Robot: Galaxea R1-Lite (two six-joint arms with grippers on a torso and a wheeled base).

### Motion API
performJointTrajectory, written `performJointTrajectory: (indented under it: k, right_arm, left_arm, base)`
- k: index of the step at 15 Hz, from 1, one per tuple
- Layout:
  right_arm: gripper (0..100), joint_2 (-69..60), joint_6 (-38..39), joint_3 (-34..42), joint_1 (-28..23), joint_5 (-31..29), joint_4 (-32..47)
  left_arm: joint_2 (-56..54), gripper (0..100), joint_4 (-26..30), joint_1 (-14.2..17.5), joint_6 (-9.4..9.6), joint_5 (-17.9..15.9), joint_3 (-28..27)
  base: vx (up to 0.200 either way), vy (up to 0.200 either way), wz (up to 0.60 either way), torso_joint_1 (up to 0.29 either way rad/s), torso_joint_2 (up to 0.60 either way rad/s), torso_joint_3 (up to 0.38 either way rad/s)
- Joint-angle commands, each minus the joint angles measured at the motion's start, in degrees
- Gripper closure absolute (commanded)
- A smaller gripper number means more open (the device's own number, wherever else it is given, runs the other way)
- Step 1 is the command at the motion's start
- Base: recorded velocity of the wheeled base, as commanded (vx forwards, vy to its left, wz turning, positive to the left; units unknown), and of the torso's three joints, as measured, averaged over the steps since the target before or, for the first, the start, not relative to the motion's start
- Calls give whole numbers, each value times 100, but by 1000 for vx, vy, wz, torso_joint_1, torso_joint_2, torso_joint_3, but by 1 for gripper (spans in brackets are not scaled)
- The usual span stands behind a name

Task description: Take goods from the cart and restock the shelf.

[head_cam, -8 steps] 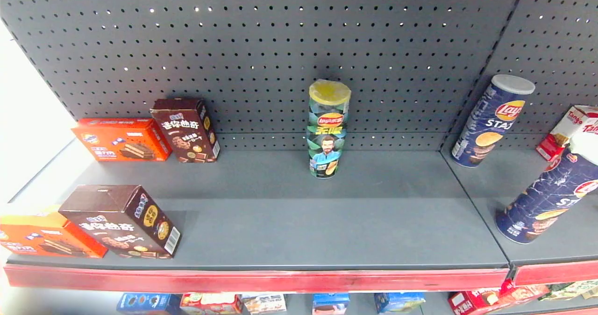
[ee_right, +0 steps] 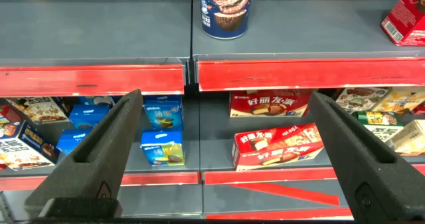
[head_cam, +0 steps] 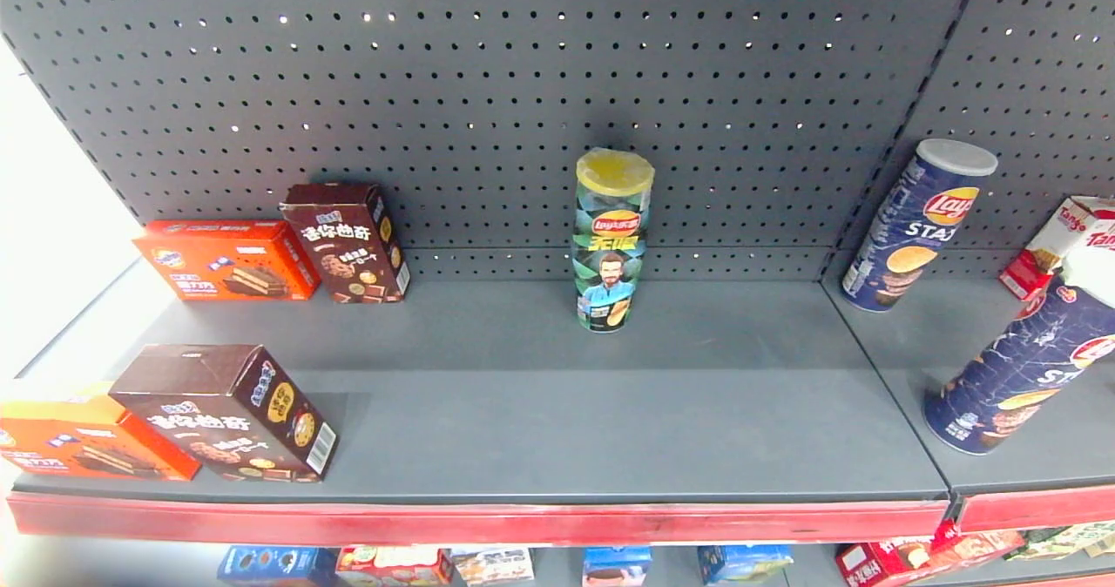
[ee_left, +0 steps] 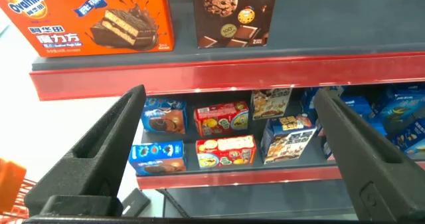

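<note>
Shelf [head_cam: 540, 413] with goods: a tall green crisp can [head_cam: 612, 243], yellow-lidded, printed with a cartoon figure, stands upright mid-shelf against the pegboard [head_cam: 488, 91]. To its left, two orange boxes [head_cam: 228, 260] and two brown biscuit boxes [head_cam: 228, 413], front and back; to its right, well apart, two blue cans [head_cam: 915, 226]. Left gripper [ee_left: 229, 94] and right gripper [ee_right: 226, 96] face the red rail [head_cam: 479, 522], fingers spread wide, holding nothing. Small cartons [ee_left: 224, 134], apparently biscuits, fill the tiers below.
</note>
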Motion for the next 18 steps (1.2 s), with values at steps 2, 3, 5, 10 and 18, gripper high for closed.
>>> performJointTrajectory:
  k: [2,3,5,10,18]
  right_arm:
    - [0,8,9,0,0,-8,0]
    - [0,-1,9,0,0,-8,0]
    - [0,8,9,0,0,-8,0]
    - [0,8,1,0,0,-8,0]
    - [0,-1,9,0,0,-8,-9]
  left_arm:
    - [-2,0,1,0,-7,-2,0]
    - [-2,0,1,0,2,-2,0]
    - [-2,0,1,0,2,-2,0]
    - [-2,0,1,0,2,-2,0]
    - [-2,0,1,0,11,-10,0]
  base:
    - [0,0,600,-5,2,2]
    - [0,0,600,2,2,-2]
    - [0,0,600,10,5,-2]
    - [0,0,600,0,0,1]
    - [0,0,150,1,1,1]
